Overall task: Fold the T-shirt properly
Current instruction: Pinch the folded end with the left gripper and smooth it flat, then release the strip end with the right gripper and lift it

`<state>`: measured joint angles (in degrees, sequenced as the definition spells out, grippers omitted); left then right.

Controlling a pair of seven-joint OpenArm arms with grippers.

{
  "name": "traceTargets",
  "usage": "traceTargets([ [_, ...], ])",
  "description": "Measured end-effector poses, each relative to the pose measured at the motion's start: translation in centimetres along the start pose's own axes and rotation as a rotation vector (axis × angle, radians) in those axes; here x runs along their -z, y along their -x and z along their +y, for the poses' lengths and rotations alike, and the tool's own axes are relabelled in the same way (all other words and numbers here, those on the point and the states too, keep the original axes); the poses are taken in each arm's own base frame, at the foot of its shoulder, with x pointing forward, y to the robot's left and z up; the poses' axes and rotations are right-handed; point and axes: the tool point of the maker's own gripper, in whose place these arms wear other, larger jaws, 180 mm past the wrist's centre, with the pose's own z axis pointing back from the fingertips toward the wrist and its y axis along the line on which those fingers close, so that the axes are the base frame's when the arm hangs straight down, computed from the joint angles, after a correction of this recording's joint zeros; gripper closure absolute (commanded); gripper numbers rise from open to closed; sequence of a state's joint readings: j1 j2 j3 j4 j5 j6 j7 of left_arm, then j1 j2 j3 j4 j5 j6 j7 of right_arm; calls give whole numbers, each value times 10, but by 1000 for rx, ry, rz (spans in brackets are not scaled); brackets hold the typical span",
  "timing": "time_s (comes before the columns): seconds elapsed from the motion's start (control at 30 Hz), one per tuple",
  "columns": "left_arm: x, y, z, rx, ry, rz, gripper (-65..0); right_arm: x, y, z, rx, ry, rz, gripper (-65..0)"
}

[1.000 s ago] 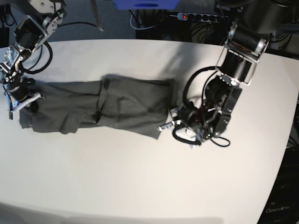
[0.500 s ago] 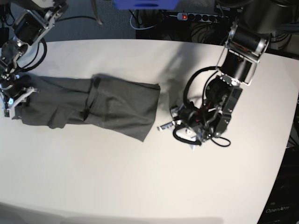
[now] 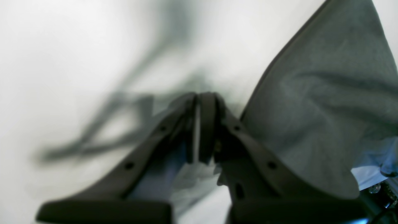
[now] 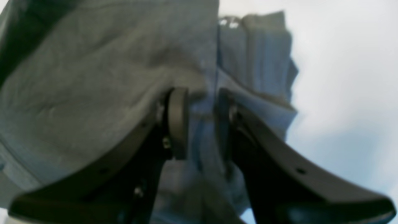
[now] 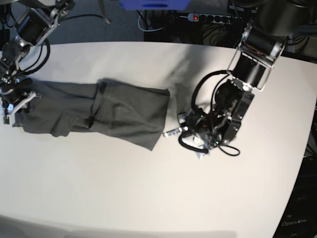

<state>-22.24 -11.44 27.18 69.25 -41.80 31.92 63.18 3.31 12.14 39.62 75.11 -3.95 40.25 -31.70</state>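
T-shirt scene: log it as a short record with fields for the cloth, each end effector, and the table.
cloth: dark grey T-shirt, lying in a long folded strip across the table
left end effector: shut, empty, beside the shirt's near edge
right end effector: jaws parted, empty, above the fabric at the shirt's far end
table: white table
fold state: not finished

The setting is a robotics lab or test room. A large white table (image 5: 148,198) with a rounded edge carries two black robot arms, one at each end. Beyond the table's far edge lies grey carpeted floor, crossed by loose black cables (image 5: 158,25). A power strip (image 5: 210,18) with a lit red switch sits there, beside a blue box (image 5: 154,4).
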Motion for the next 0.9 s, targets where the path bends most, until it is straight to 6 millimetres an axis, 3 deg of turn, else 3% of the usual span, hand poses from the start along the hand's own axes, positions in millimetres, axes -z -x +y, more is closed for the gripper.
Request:
traceTargets([
  [0.17,0,0,-1,1,2,1,-27,-2,-2,-7,-14,12,4,-181],
  [0.37,2,7,-13,6,24,20,-27,-6,-12,-25,-39,42,-12,-305],
  [0.6,4,13,-24,9,44,34,-27,-10,-18,-37,-56,63,-16,-318],
  [0.77,4,13,-24,9,46,36,-27,-11,-40,-50,-52,84,-61,-393],
  [0.9,4,13,-24,10,45,35,-27,-8,-33,-45,-35,74,-37,-411],
])
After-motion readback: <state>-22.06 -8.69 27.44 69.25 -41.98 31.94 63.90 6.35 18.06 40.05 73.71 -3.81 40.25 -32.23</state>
